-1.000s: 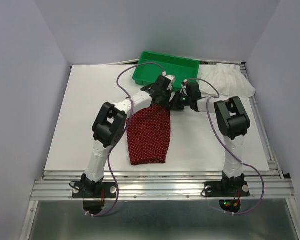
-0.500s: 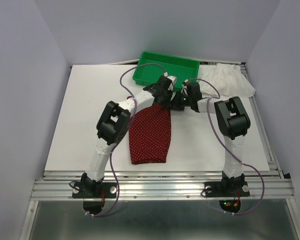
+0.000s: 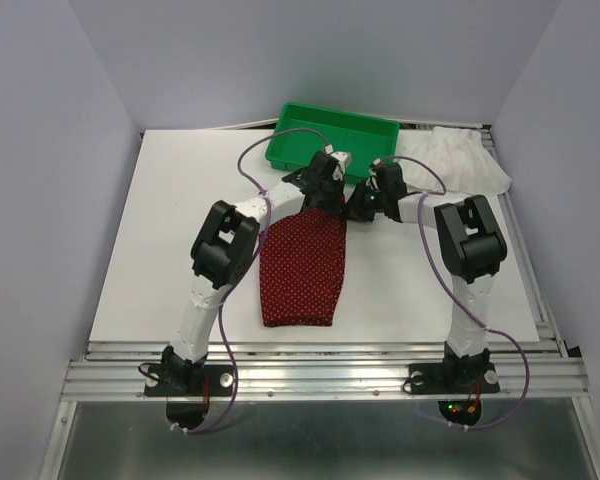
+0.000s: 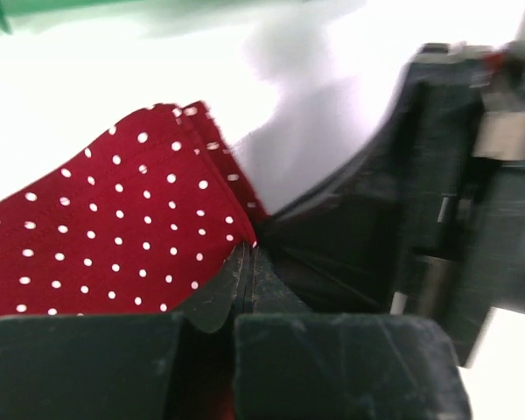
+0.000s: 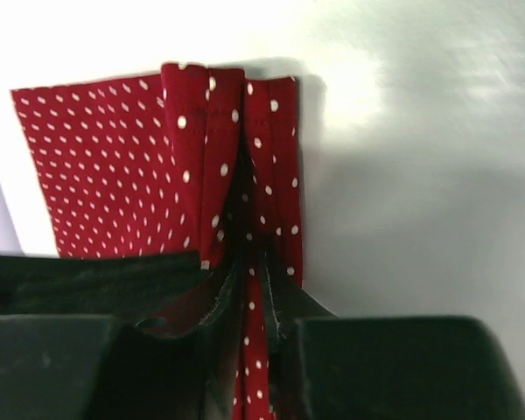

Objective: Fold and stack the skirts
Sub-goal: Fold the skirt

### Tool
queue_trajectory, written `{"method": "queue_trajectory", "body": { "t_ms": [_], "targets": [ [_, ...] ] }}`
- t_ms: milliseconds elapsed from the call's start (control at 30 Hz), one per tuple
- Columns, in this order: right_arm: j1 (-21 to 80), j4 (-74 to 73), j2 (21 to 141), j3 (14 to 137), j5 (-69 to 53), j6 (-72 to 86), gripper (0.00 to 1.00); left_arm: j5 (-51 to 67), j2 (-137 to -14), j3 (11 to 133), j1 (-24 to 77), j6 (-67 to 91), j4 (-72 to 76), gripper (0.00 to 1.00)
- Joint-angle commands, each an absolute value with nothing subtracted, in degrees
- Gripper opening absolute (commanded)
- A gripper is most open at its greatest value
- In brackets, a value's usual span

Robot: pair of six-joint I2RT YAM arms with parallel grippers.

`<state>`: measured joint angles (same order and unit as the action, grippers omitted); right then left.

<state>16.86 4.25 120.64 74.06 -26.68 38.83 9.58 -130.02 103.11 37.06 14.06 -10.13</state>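
The dark red skirt with white dots point(image 3: 300, 275) lies as a long narrow fold on the middle of the white table, its narrow end toward the back. My left gripper point(image 3: 327, 200) and right gripper point(image 3: 352, 210) meet at that far end. In the left wrist view the left gripper point(image 4: 247, 254) is shut at the skirt's point(image 4: 114, 236) edge, with red cloth between the finger bases. In the right wrist view the right gripper point(image 5: 249, 254) is slightly open at a bunched pleat of the skirt point(image 5: 105, 166). The white ruffled skirt point(image 3: 460, 155) lies at the back right, untouched.
A green plastic tray point(image 3: 280, 150) stands at the back just behind both grippers. The white mat point(image 3: 180, 250) ends at a metal rail along the front. The right arm's black wrist point(image 4: 437, 219) is close beside the left gripper.
Both grippers have shifted slightly at the skirt's far end. The skirt's top right corner has moved a little to the right, so the far end is wider.
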Motion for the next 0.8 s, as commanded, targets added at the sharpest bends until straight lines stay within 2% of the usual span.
{"method": "queue_trajectory", "body": {
  "t_ms": [0, 100, 300, 433, 533, 767],
  "targets": [
    [17.5, -4.4, 114.5, 75.1, -24.8, 36.5, 0.20, 13.7, -126.2, 99.8, 36.6, 15.6, -6.8, 0.00],
    [17.5, -5.6, 111.9, 74.5, -26.0, 37.3, 0.23, 14.3, -124.5, 98.5, 36.6, 15.5, -6.4, 0.00],
    [17.5, -6.1, 108.4, 72.2, -28.0, 36.3, 0.36, 13.8, -124.6, 98.3, 36.6, 15.2, -6.3, 0.00],
    [17.5, -6.1, 106.3, 69.8, -22.8, 35.5, 0.35, 14.1, -124.6, 98.7, 36.5, 15.3, -6.4, 0.00],
    [17.0, -6.0, 108.9, 69.8, -19.2, 34.5, 0.34, 14.3, -124.1, 99.3, 36.6, 15.2, -6.7, 0.00],
    [17.0, -3.7, 116.1, 71.0, -20.1, 35.3, 0.30, 15.2, -122.0, 100.5, 36.6, 15.6, -7.7, 0.00]
  ]
}}
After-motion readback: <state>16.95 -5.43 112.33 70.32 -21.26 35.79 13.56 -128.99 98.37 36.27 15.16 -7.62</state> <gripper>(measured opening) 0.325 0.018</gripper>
